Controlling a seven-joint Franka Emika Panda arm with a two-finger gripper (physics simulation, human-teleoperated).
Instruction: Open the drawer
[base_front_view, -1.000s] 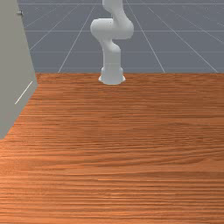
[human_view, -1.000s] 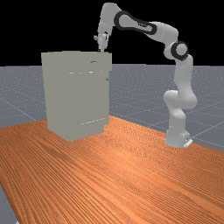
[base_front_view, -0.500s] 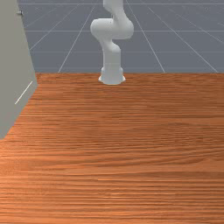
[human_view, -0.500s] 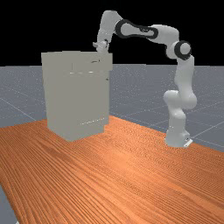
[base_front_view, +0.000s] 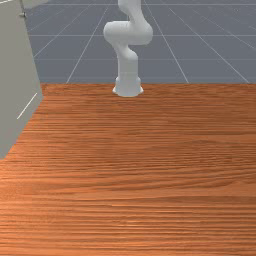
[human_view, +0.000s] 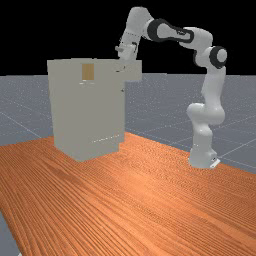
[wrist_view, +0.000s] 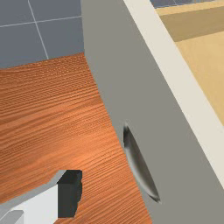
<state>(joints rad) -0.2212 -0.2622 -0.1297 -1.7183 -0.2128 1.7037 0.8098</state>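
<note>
Table (human_view: 150, 200) bright, light seemingly from above.

The open drawer (wrist_view: 175, 78) has a curved handle (wrist_view: 140, 168) on its grey front (wrist_view: 127, 78).

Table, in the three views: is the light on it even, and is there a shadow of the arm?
Front view: no, the table is brighter toward the lower left, darker near the arm; far view: a pale glow around its middle, no clear arm shadow; wrist view: a soft glow beside the drawer front.
</note>
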